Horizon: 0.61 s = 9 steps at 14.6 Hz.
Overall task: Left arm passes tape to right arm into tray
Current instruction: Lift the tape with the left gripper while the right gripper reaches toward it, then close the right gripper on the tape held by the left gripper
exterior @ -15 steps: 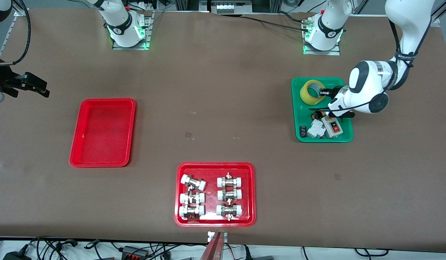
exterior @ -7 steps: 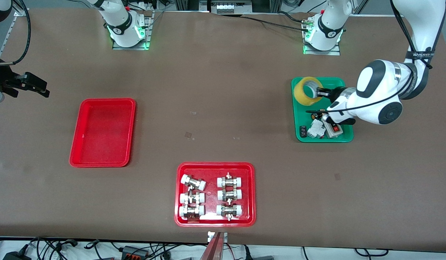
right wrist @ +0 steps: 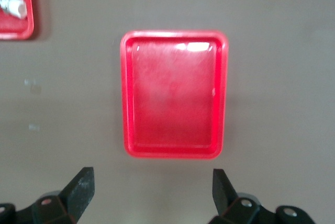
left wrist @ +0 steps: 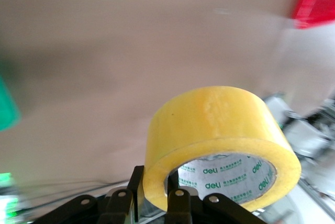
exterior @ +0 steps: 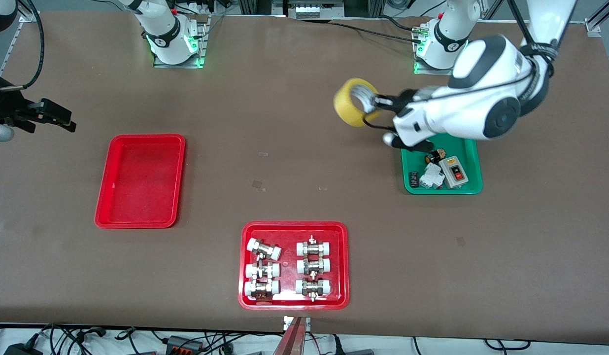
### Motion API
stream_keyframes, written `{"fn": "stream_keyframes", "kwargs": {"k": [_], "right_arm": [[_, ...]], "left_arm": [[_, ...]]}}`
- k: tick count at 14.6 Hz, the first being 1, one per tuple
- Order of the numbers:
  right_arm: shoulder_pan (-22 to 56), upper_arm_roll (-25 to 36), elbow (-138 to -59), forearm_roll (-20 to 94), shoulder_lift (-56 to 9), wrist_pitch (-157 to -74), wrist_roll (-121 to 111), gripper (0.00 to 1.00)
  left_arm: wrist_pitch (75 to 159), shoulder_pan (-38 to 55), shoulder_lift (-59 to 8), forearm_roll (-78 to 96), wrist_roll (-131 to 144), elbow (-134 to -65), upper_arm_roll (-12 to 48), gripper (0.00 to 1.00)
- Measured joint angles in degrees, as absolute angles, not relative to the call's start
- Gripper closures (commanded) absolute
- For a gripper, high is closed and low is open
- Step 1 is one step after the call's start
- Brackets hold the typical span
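The yellow tape [exterior: 353,107] hangs in the air over bare table, just off the green tray [exterior: 445,191] toward the right arm's end. My left gripper [exterior: 375,105] is shut on the roll's wall. In the left wrist view one finger [left wrist: 132,188] presses the tape [left wrist: 220,130] from outside and the other sits inside the printed core. The plain red tray [exterior: 141,182] lies empty toward the right arm's end of the table. My right gripper [exterior: 58,121] hovers open near that end. In the right wrist view it [right wrist: 152,182] looks down on the tray [right wrist: 175,94], with nothing between its fingers.
The green tray holds a switch box [exterior: 455,171] and small parts. A red tray with white-capped metal fittings [exterior: 294,301] sits nearest the front camera, and its corner [right wrist: 13,4] shows in the right wrist view. Both arm bases stand along the table's edge farthest from the camera.
The left arm has lifted the tape out of the green tray and carried it toward the table's middle. The right gripper has shifted slightly toward the plain red tray.
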State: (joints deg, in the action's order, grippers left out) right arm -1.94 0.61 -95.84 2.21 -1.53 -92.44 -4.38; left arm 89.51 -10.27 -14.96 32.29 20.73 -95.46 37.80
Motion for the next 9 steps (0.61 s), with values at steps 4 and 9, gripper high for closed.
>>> {"fn": "stream_keyframes", "kwargs": {"k": [4, 9], "right_arm": [[-0.82, -0.04, -94.48, 8.33, -5.40, -89.60, -6.03, 0.00], [1.90, -0.80, -91.99, 27.51, -6.42, -88.72, -6.97, 0.00]], "left_arm": [[97.15, -3.16, -18.63, 37.71, 34.24, -86.94, 37.89, 1.00], [104.76, -1.63, -26.63, 41.87, 34.96, -83.87, 37.85, 1.00]]}}
